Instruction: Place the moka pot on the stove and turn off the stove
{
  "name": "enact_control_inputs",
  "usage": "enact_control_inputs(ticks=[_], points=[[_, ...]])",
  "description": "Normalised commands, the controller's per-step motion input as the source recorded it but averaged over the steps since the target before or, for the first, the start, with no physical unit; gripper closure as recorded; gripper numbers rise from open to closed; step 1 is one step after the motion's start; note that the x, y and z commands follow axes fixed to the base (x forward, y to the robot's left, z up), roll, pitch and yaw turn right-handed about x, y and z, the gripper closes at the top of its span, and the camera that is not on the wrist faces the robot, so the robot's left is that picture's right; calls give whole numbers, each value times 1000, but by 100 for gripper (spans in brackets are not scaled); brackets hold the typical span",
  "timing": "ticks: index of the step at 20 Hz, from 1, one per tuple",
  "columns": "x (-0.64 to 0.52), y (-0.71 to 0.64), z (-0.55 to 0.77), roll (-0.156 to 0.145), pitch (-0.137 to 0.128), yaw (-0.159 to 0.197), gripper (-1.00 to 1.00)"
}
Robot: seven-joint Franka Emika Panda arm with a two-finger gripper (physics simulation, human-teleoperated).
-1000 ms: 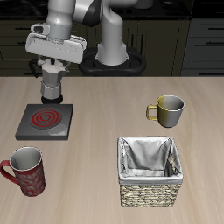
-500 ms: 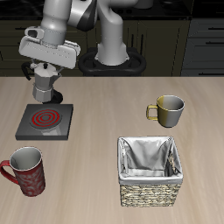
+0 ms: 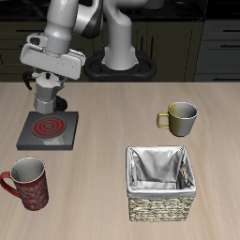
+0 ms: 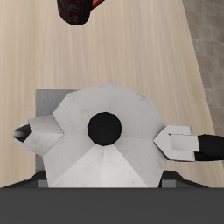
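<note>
My gripper is shut on the silver faceted moka pot, gripping it near the lid and holding it in the air. The pot hangs upright just above the back edge of the stove, a flat dark-grey hotplate with a red spiral burner ring. In the wrist view I look straight down on the moka pot and its black lid knob. My gripper spans the lid, with a finger on each side of the pot. A corner of the stove shows behind the pot.
A red patterned mug stands in front of the stove near the table's front edge, and the red mug also shows in the wrist view. An olive-grey mug and a cloth-lined wicker basket occupy the table's other half.
The gripper has carried the moka pot sideways, away from the olive-grey mug, to hang over the stove's back edge. Nothing else moved.
</note>
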Motion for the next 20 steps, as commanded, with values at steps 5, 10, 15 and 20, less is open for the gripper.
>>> enact_control_inputs(ticks=[5,10,15,20], points=[[68,-14,-22,-17,-2,-35,100],[94,36,-241,8,21,-19,100],[32,1,-233,-2,24,-12,100],[13,-32,-204,-21,17,5,100]])
